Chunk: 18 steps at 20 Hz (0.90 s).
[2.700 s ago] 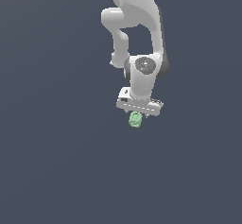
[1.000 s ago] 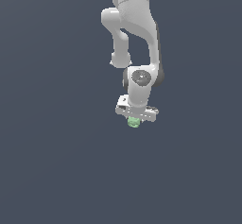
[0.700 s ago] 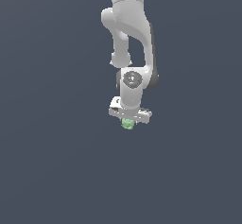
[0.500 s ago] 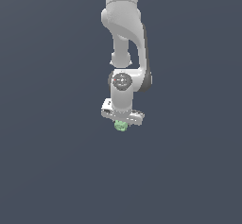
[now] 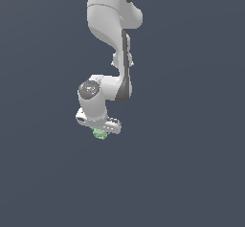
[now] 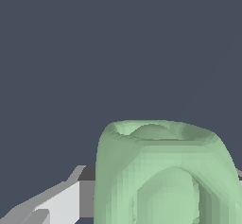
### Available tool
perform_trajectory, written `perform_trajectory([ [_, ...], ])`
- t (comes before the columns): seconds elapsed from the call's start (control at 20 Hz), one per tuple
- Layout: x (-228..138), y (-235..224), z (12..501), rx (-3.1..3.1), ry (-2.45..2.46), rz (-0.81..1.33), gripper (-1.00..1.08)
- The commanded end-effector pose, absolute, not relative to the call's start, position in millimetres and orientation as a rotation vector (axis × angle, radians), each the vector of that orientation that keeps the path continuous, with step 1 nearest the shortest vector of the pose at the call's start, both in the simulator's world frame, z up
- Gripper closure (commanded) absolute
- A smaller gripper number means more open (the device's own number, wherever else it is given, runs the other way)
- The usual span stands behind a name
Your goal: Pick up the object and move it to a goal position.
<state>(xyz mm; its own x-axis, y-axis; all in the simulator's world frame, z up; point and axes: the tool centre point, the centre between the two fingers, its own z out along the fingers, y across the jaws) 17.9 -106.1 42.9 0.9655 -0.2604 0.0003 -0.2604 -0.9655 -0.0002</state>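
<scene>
Item: pale green lumpy object, lodged under the white gripper, clamped between its fingers. Surroundings: plain dark ground; no goal marker visible. Handling advice: carry smoothly, maintain squeeze, avoid wrist jerks; small piece likely slips easily.

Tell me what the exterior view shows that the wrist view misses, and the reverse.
Only the exterior view shows the whole white arm hanging down, the gripper at its tip.

Only the wrist view shows the pale green object's form: a rounded lump with a hollowed end, beside one grey-white finger.

Both show the object at the gripper against a plain dark background.
</scene>
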Motion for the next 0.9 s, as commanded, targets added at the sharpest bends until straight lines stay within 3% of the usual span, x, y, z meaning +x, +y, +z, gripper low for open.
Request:
perform_trajectory([
  [0.0, 26, -131, 43, -3.114, 0.410, -0.001, 1.08],
  [0.4, 44, -179, 44, -3.115, 0.411, 0.000, 1.08],
  [0.85, 51, -193, 44, -3.115, 0.411, 0.000, 1.08],
])
